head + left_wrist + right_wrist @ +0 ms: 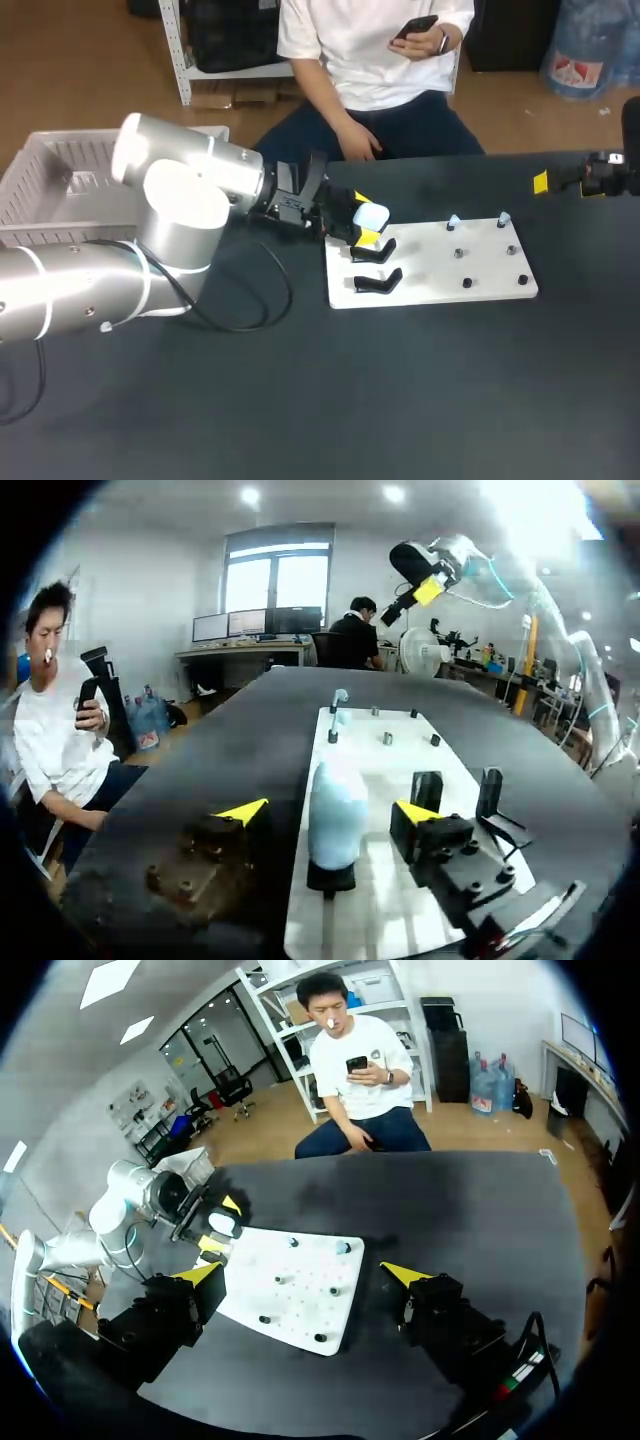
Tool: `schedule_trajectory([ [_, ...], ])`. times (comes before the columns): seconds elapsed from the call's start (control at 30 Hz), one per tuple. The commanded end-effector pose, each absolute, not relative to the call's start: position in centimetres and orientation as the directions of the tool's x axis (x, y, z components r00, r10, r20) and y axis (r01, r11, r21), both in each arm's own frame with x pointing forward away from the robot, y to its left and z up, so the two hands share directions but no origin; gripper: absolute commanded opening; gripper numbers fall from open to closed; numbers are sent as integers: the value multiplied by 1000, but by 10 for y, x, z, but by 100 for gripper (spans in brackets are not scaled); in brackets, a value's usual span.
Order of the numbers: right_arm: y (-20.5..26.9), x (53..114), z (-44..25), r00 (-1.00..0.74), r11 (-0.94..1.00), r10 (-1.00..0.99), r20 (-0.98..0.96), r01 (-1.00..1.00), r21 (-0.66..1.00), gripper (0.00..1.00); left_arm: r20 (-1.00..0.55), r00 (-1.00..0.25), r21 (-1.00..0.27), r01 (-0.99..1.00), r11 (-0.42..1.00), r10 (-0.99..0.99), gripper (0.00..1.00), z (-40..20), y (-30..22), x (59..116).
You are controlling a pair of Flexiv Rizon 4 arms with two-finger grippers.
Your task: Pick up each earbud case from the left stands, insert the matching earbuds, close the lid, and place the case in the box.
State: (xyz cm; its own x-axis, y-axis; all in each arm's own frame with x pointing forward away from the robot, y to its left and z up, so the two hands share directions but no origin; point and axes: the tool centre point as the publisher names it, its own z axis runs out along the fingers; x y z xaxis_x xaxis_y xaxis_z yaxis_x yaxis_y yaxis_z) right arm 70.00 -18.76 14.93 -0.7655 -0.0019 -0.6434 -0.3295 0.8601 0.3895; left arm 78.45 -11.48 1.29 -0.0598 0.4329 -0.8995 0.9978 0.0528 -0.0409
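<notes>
Furthest left sits the box (40, 170), well apart from the work. Next comes the left gripper (330, 811), released, its fingers straddling the case (338, 800) with a gap on either side. The case stands upright on its stand (330, 877), at the near end of the board (480, 285), beside two empty stands (376, 250).

By its look the case is a small, light shell of hard, glossy plastic. It seems stiff enough to bear a firm pinch, but it is rounded and likely slippery. I would take it across its broader sides at mid-body, below where the lid should part, so that the lid stays free to swing and the shell does not squirt out of the tips. A light squeeze ought to do, and lifting straight up should clear the stand.

Further right, the earbuds (453, 221) perch on pegs at the board's far end. At the extreme right the right gripper (302, 1275) hangs released, holding nothing, well apart from the board.
</notes>
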Motion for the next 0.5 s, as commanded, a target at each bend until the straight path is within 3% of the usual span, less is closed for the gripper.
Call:
schedule_trajectory([
  [0.03, -187, 700, 150, -766, 862, -1, -643, -327, 388, 100, -901, -57, -44, 998, 40, 431, 75, 10, -118, 788],
  [0.2, -187, 700, 150, -766, 862, -1, -643, -327, 388, 100, -903, -60, -46, 998, 43, 426, 55, 9, -116, 787],
  [0.5, -187, 700, 150, -766, 862, -1, -643, -327, 388, 100, -906, -68, -51, 997, 52, 417, 55, 8, -113, 787],
])
